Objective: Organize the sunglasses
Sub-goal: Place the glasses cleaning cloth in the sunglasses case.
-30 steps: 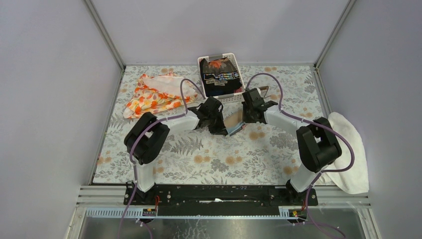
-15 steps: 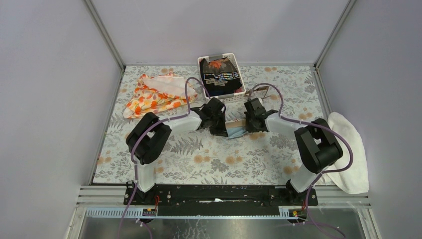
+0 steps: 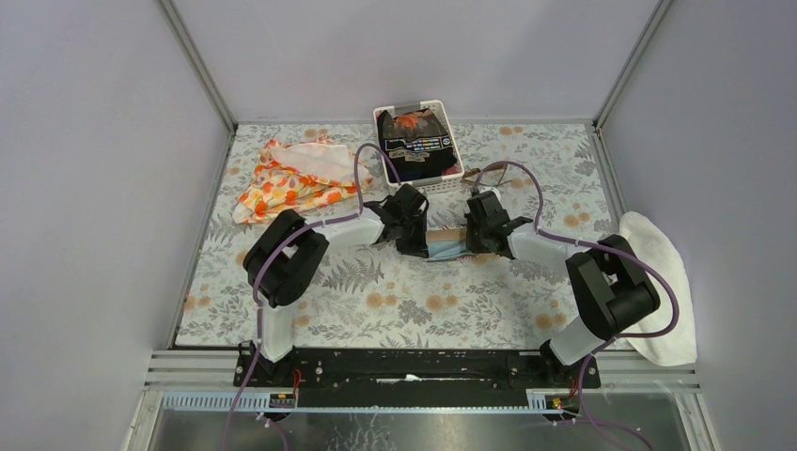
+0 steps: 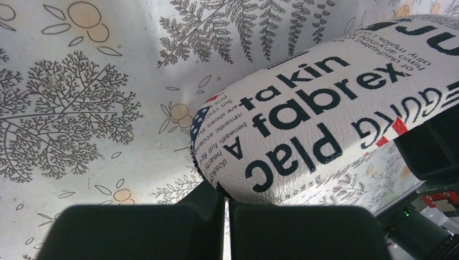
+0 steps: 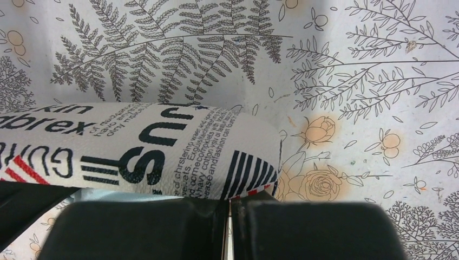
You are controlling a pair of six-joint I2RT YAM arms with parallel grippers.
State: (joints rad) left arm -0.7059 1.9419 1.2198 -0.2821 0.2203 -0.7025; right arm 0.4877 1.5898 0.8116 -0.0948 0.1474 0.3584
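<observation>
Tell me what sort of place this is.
Probably a lab robot booth, not a home: plain walls framed by aluminium posts, two arms bolted to a rail, and props like a basket on a floral tablecloth.

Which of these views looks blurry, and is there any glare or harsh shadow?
Top external: even, soft light, no glare, only faint shadows. Left wrist: lettering on the printed case is crisp, while the dark left fingers along the bottom edge are soft. Right wrist: the same, with sharp print and blurred right fingers.
</observation>
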